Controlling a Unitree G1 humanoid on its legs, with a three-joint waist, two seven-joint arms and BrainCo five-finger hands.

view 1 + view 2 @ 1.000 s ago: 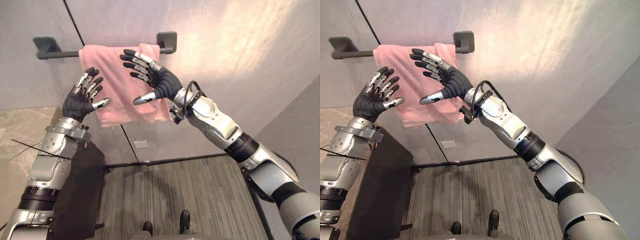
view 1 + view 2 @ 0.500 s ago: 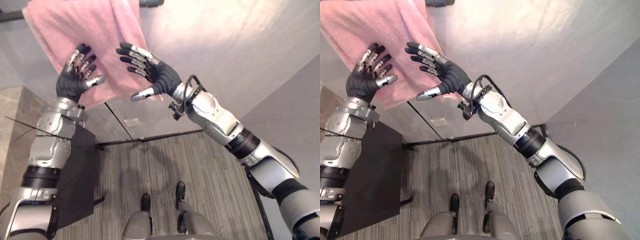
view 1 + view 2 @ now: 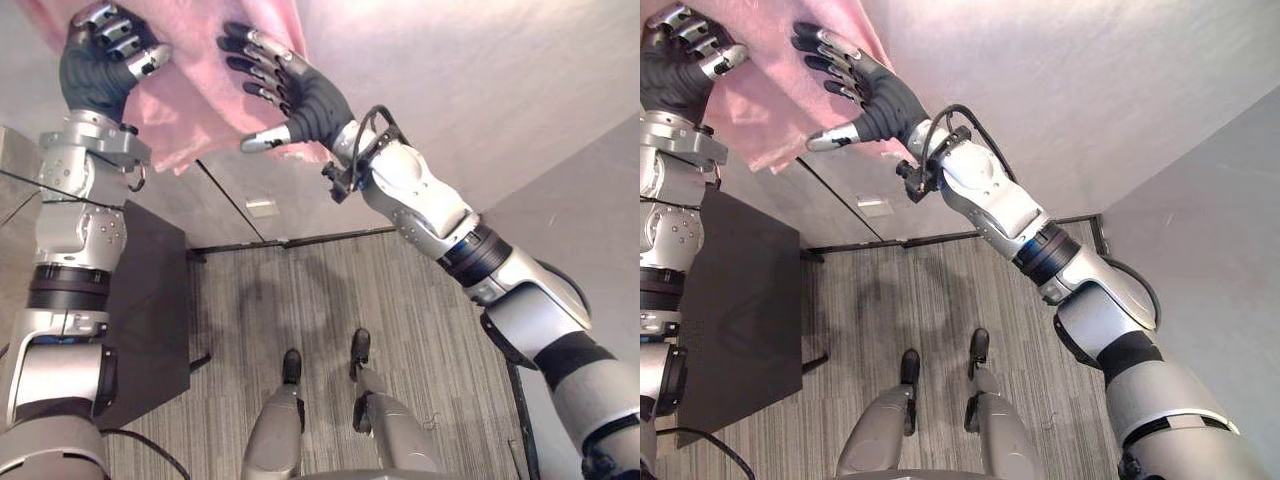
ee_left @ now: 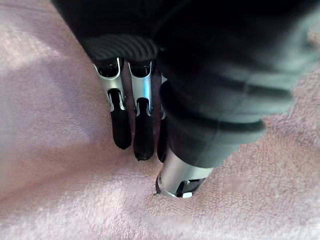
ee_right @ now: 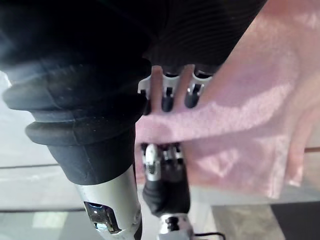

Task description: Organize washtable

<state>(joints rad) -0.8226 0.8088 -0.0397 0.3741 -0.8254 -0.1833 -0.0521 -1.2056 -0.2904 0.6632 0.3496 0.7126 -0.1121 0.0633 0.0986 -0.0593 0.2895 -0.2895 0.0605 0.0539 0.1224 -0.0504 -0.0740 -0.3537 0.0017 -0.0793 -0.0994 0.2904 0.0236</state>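
Left eye view, looking down and forward: closest is a grey striped carpet floor [image 3: 430, 300], with a tall dark panel [image 3: 150, 300] standing on it at the robot's left side. Beyond the carpet a pale wall [image 3: 480, 80] rises, with a small white plate [image 3: 262, 208] set low on it and a thin dark seam running up at a slant.

Both arms reach up toward the wall, and the 2 hands are raised near each other. The pink towel [image 3: 195, 95] hangs creased against the wall at the upper left, its lower corner ending above the white plate.

The left hand [image 3: 100, 65] is against the towel at its left part. In the left wrist view its fingers [image 4: 121, 125] point at the cloth with their dark tips on it, and the thumb tip rests just beside them with a narrow gap. No cloth can be seen gathered between them.

The right hand [image 3: 300, 100] is in front of the towel's right part, spread wide with straight fingers and the thumb held apart. Whether its fingertips touch the cloth cannot be told.
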